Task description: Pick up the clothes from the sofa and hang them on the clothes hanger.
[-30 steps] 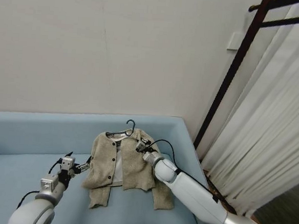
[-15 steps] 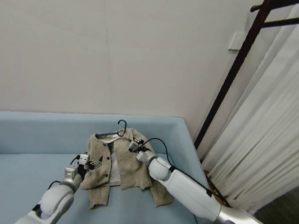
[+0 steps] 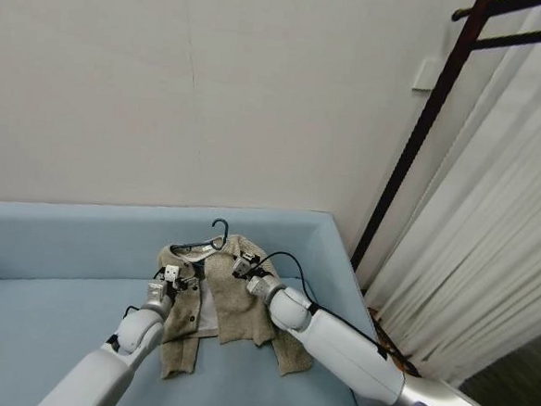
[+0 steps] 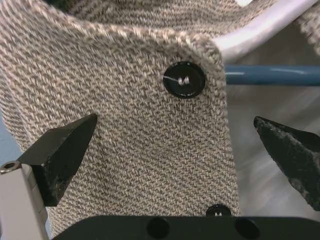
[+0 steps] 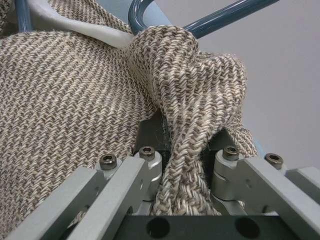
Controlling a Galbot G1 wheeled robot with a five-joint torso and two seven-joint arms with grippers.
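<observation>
A beige knit cardigan [image 3: 231,307] lies on the light blue sofa [image 3: 42,289], threaded on a blue hanger [image 3: 218,234] whose hook points toward the backrest. My right gripper [image 3: 242,264] is shut on a bunched fold of the cardigan [image 5: 187,125] near the collar, beside the hanger's blue wire [image 5: 220,16]. My left gripper [image 3: 171,275] hovers open over the cardigan's buttoned front edge [image 4: 150,130], its black fingertips [image 4: 65,150] spread on either side of a black button [image 4: 184,80]. A blue hanger bar [image 4: 272,75] crosses behind that edge.
A dark wooden clothes rack [image 3: 424,130] stands right of the sofa, its top bar [image 3: 524,35] high up. White curtains [image 3: 490,246] hang behind it. The plain wall [image 3: 167,84] backs the sofa, and the seat cushion stretches to the left.
My left gripper has moved down and right onto the cardigan's front edge. The cardigan and hanger shifted left a second ago and have since stayed put with my right gripper.
</observation>
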